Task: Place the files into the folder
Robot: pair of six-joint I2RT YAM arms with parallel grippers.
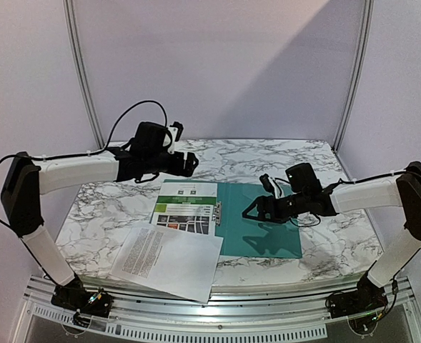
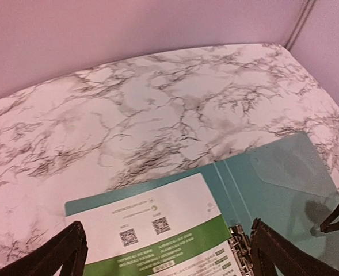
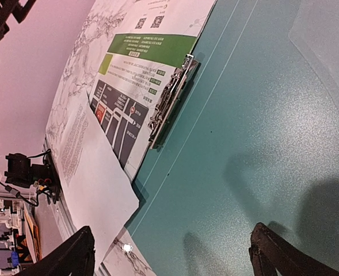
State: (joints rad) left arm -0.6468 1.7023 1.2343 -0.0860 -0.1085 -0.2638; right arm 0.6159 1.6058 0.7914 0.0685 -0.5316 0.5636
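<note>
Top: thin teal-green folder (image 1: pixel 267 221) lies open flat; green-header map sheet (image 1: pixel 185 209) on its left half, white text sheet (image 1: pixel 169 260) mostly outside, corner overlapping.
L wrist: left gripper (image 2: pixel 166 253) spread, empty, over green sheet.
R wrist: right gripper (image 3: pixel 172 253) spread, empty, over bare teal half by metal clip (image 3: pixel 170 98).
Risk: flat white sheet slips/creases on pinch, or drags green sheet, snags clip.

Left gripper (image 2: pixel 166 233), right gripper (image 3: pixel 172 233): jaws apart.
</note>
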